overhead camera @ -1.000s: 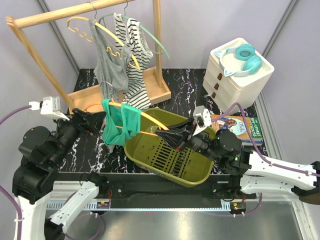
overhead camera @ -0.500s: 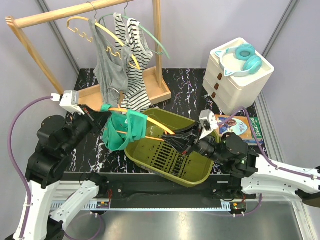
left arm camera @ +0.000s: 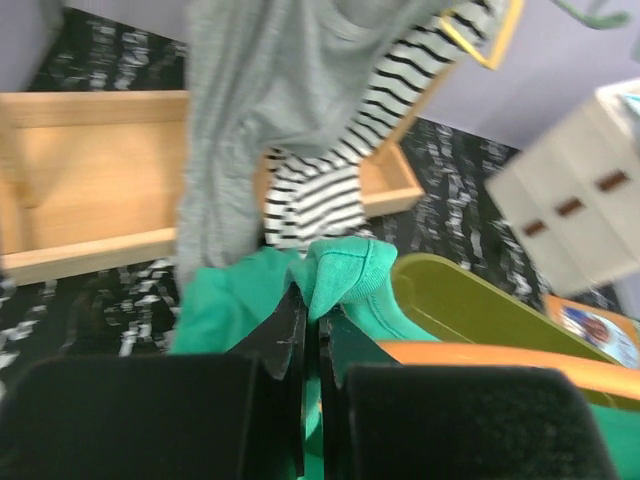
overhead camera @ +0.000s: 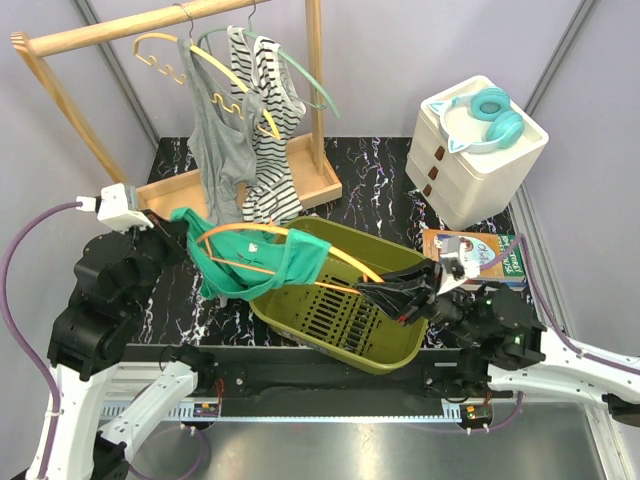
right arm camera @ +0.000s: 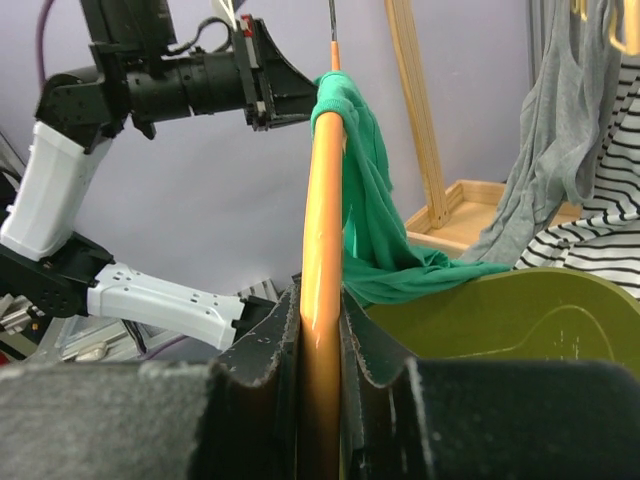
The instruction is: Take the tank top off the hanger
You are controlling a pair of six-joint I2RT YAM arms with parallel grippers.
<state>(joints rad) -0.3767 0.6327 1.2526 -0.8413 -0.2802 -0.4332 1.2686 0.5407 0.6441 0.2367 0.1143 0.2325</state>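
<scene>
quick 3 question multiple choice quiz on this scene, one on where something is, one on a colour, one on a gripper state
1. The teal headphones lie on:
A. a chair
B. the white drawer unit
C. a pillow

2. The hanger clamped in the right gripper is:
A. orange
B. blue
C. black

3. The left gripper is:
A. wide open
B. shut on a spoon
C. shut on the green tank top

Answers:
1. B, the top view shows them resting on top of the unit.
2. A, the right wrist view shows an orange bar between the fingers.
3. C, the left wrist view shows the fingers pinched on a fold of green fabric.
</scene>
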